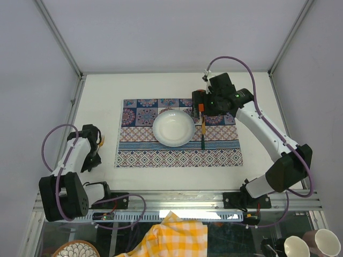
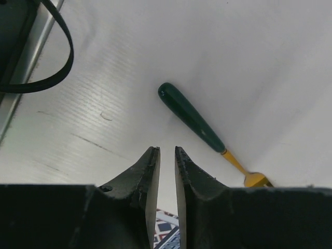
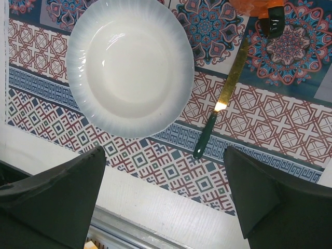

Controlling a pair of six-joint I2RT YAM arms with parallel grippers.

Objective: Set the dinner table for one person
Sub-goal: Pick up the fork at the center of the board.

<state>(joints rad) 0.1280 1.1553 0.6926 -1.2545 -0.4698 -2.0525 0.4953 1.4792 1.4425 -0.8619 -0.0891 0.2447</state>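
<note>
The dinner table (image 1: 161, 85) spreads out white between its rails, and at its middle sits the patterned cloth (image 1: 177, 152) with a white plate (image 1: 173, 128) on it. A knife (image 3: 223, 104) lies just right of the plate, green handle toward the near edge. The right gripper (image 3: 165, 150) hangs above that cloth, jaws spread wide, holding nothing. Over on the left, the left gripper (image 2: 167, 150) sits low over bare tabletop, fingers pinched to a narrow slit (nothing between them) — and a green-handled fork (image 2: 194, 120) lies just ahead.
</note>
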